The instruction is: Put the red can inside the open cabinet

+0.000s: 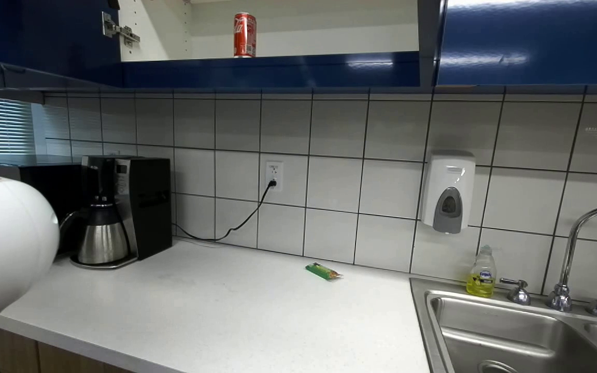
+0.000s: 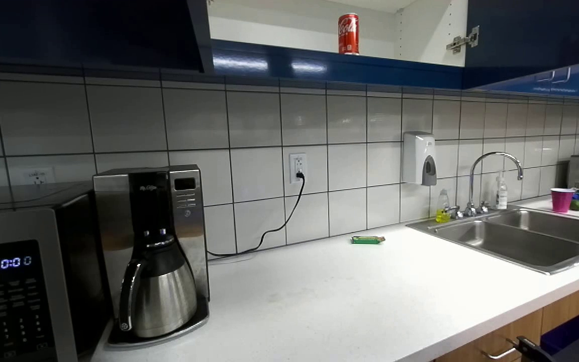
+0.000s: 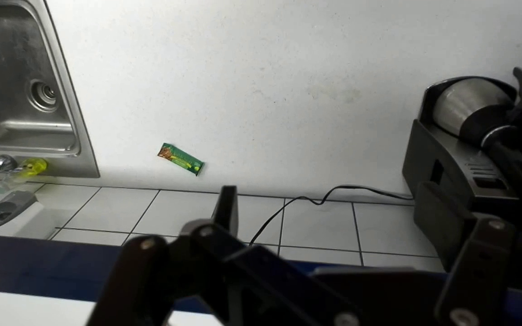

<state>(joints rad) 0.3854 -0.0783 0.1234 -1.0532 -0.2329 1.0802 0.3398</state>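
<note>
Counter (image 3: 265, 90) spreads out below the pincer (image 3: 335, 206). Open cabinet (image 1: 329, 33): its blue lower edge shows past the pincer's linkages in the wrist view; how near, unclear, can't spot the pincer from out here. Arm (image 1: 8, 248): just a white link at the edge of an exterior view. Sink (image 3: 70, 166) sits off to one side of the pincer, coffee maker (image 2: 154, 256) to the opposite side, parked near the outlet (image 2: 297, 163), presumably for power. Pincer: fingers (image 3: 229, 206) spread wide, nothing held, so released; my guess, that wide to clear the can when backing off. Red can (image 1: 245, 34): out of the pincer's grip, upright in the cabinet in both exterior views, close to the front edge. Flat base carries it, no hold needed. I'd call the job done; risk is a pincer bump tipping it over that edge. Green wrapped bar (image 3: 181, 159): flat on the counter, ahead of the pincer, toward the sink side.
</note>
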